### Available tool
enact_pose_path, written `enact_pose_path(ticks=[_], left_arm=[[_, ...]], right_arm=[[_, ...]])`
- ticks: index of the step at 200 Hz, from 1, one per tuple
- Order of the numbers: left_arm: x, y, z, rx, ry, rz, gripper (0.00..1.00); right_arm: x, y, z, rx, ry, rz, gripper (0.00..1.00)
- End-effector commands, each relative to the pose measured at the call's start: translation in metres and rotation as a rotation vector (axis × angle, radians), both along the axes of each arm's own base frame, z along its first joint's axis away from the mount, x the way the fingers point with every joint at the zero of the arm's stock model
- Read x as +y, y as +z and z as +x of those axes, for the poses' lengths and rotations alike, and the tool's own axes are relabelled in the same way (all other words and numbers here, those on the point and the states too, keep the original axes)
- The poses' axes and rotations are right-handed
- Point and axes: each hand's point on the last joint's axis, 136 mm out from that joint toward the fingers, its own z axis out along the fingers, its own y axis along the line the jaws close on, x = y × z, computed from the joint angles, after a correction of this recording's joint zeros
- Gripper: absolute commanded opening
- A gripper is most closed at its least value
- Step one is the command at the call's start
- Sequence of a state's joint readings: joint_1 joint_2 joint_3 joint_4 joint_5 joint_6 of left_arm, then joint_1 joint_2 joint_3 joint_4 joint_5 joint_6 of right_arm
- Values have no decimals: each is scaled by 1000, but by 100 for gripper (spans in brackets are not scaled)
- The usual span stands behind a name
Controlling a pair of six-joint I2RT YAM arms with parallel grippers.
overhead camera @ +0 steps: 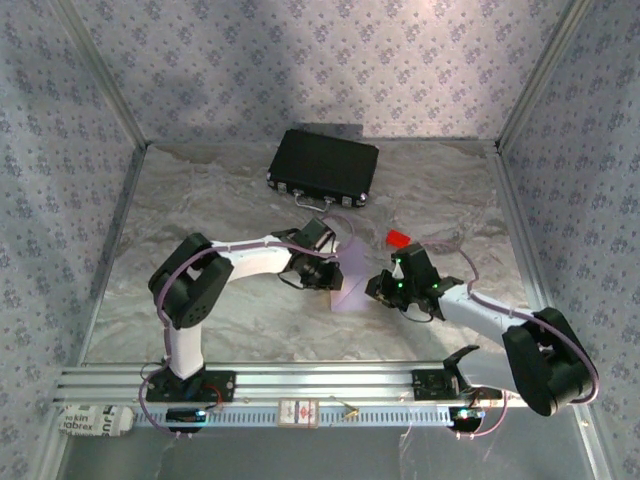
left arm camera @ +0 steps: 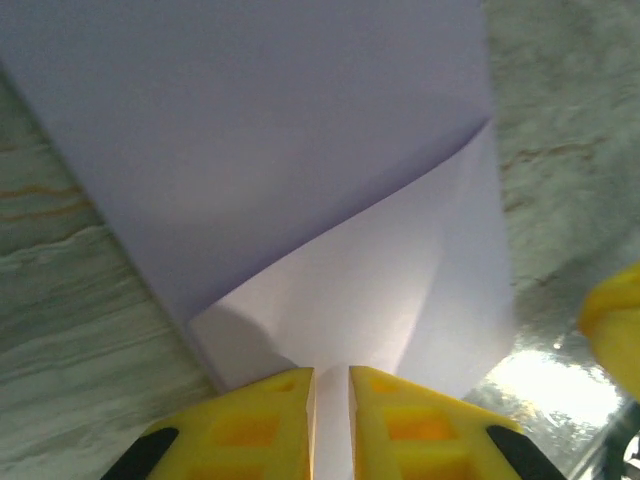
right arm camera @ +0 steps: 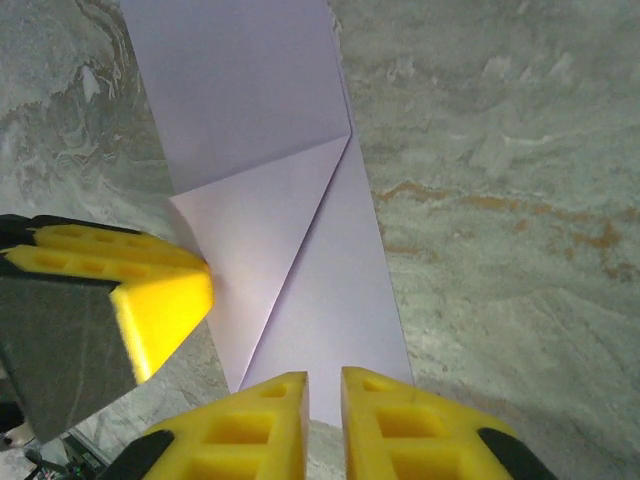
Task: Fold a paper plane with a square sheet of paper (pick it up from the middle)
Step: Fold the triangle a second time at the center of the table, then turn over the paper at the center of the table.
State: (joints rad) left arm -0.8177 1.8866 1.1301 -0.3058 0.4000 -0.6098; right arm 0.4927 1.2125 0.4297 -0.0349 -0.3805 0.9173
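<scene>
The square sheet of paper (overhead camera: 350, 282) is pale lilac and lies flat on the marbled table, folded to a narrow strip with one diagonal flap (right arm camera: 255, 250). My left gripper (overhead camera: 335, 268) sits at its left edge. In the left wrist view its yellow jaws (left arm camera: 331, 378) stand a narrow slit apart just over the paper (left arm camera: 300, 150), which shows through the gap. My right gripper (overhead camera: 378, 287) is at the paper's right side. Its jaws (right arm camera: 324, 380) are slightly apart over the strip's near end, nothing between them. A left fingertip (right arm camera: 165, 310) touches the flap's edge.
A black case (overhead camera: 323, 166) lies at the back of the table (overhead camera: 220, 200). A small red block (overhead camera: 399, 238) sits just behind the right gripper. Patterned walls close in three sides, and a metal rail (overhead camera: 300, 382) runs along the front.
</scene>
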Motion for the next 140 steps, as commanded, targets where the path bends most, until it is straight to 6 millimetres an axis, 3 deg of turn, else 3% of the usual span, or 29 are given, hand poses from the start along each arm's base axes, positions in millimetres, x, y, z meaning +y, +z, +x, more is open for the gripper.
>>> enact_pose_path(ticks=[1,98,140], left_arm=[[7,-8,1,-7,-23,45,15],[24,-32,-21,60,-17,84,10],[25,-34,-22,64,-14,83,9]], right_arm=[[-4,-4,-10,28,-2,-26,21],[3,-7,-14,65,27,-42,41],[7,-6,-12,62,35,-36,44]])
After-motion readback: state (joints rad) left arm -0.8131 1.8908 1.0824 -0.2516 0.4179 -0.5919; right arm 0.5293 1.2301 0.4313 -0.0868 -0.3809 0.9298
